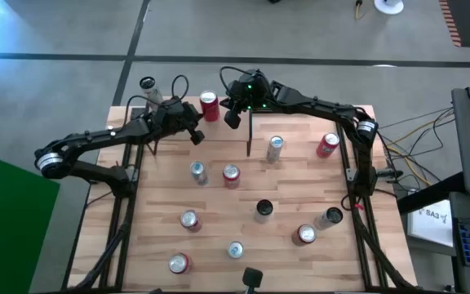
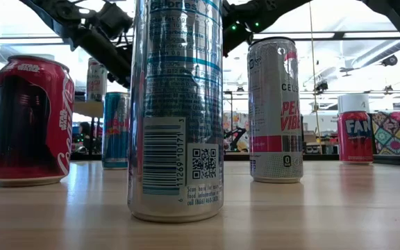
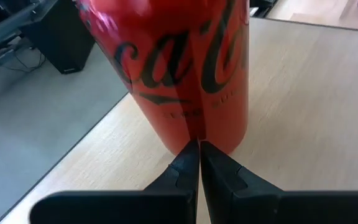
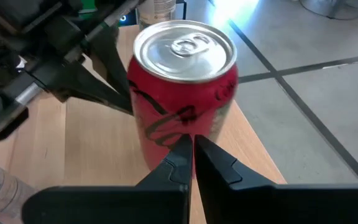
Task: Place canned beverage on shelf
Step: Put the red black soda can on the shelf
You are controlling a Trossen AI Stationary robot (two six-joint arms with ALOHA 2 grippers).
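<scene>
Overhead and wrist views of a two-arm rig at a wooden counter. Both arms reach to the counter's far edge, where a red cola can stands upright on the shelf, a light wooden board; its silver lid is seen in the right wrist view and its red wall in the left wrist view. The left tool sits just beside the can on its left-hand side, fingers pressed together and holding nothing, tips pointing at the can's base. The right tool sits just beside the can on the opposite side, likewise closed and empty; whether either tip touches the can cannot be told. Other cans stand scattered over the counter, among them a tall silver can nearest the low camera, a dark red can and a silver-and-pink can.
</scene>
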